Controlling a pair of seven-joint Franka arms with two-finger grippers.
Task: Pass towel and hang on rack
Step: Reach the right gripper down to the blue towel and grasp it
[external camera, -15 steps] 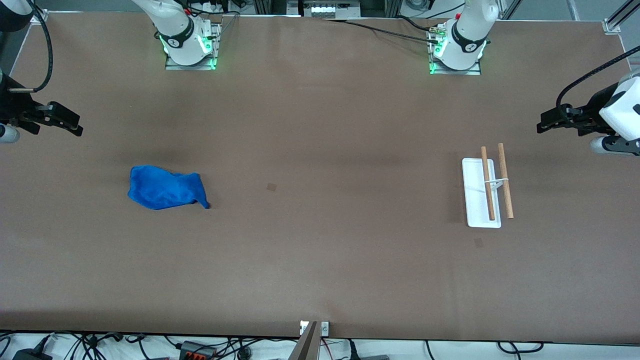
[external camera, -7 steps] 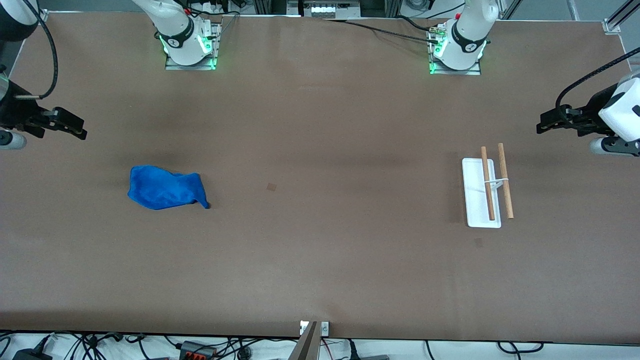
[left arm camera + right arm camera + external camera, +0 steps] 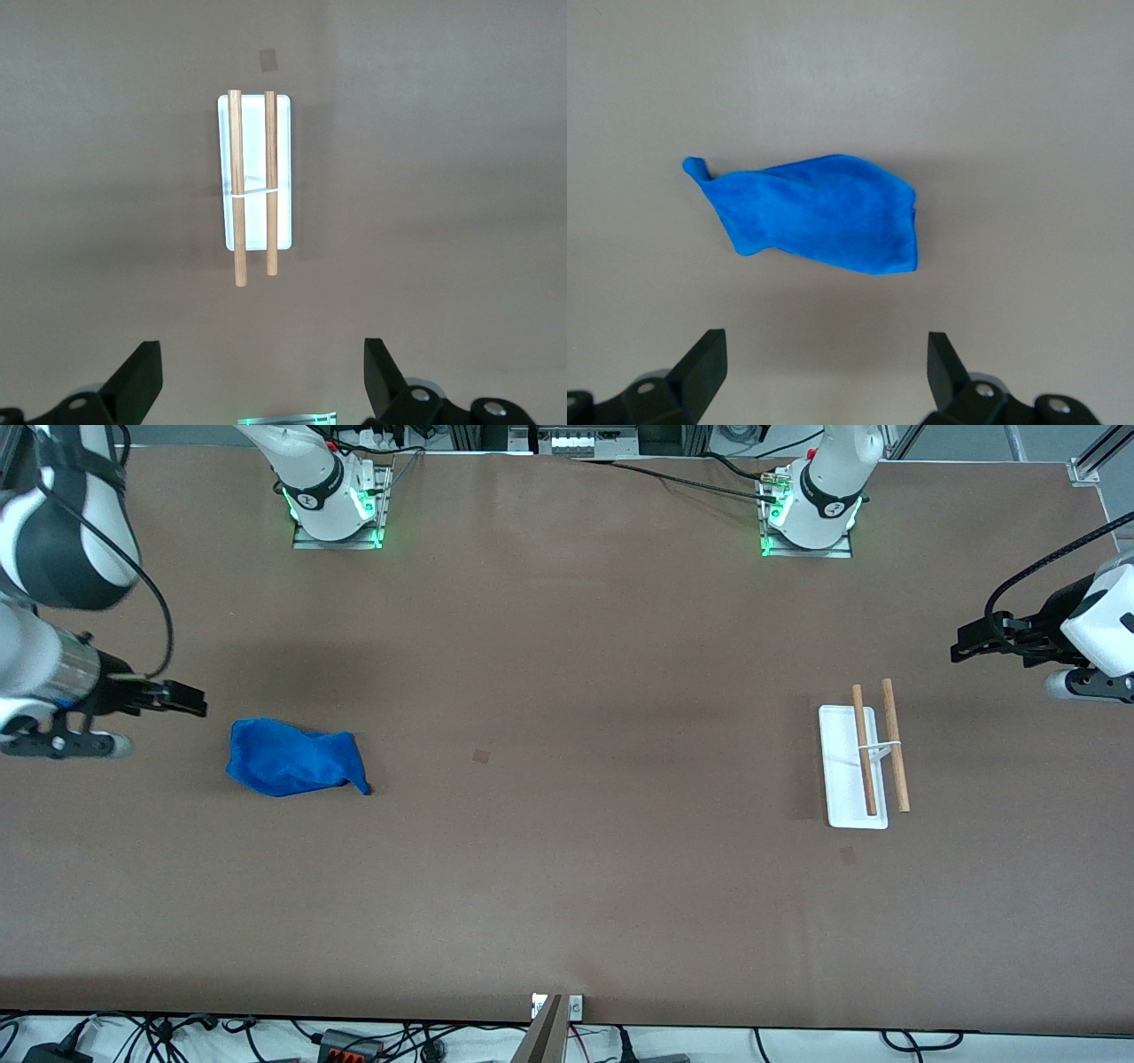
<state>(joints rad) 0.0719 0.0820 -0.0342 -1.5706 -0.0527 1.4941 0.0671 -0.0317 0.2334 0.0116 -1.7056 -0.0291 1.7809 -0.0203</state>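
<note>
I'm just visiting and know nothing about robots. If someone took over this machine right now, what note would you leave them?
Right gripper: open, empty, over the table beside the blue towel.
Left gripper: open, empty, waiting over the table near the rack.
Towel: lying crumpled at the right arm's end of the table.
Rack: upright at the left arm's end, both wooden rods bare.
Done: nothing yet.
Left: pick up the towel, pass it to the left gripper, hang it on the rack.
</note>
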